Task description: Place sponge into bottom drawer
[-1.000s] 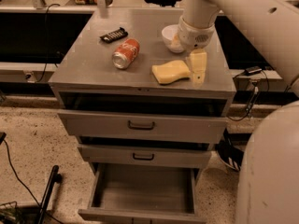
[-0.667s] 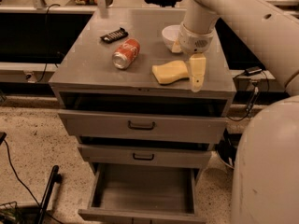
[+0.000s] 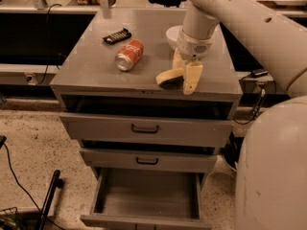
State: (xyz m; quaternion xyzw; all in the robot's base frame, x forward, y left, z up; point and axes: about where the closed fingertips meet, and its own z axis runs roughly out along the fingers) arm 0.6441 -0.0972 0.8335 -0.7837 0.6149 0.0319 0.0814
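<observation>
The pale-yellow sponge (image 3: 166, 76) is at the front right of the grey cabinet top (image 3: 91, 68), tilted so that its dark underside shows. My gripper (image 3: 185, 74) reaches down from the arm above and is closing on the sponge's right end, with one finger behind it and one in front near the cabinet's front edge. The bottom drawer (image 3: 148, 195) is pulled open below, showing a plain grey inside with nothing in it.
A red soda can (image 3: 129, 54) lies on its side left of the sponge. A black flat object (image 3: 117, 35) lies behind the can. A white bowl (image 3: 172, 34) stands behind the gripper. The two upper drawers (image 3: 144, 128) are slightly ajar. My own white base (image 3: 273, 176) fills the right.
The gripper has shifted left onto the sponge's right end and is closing on it. The sponge has tipped up, and its dark underside now shows.
</observation>
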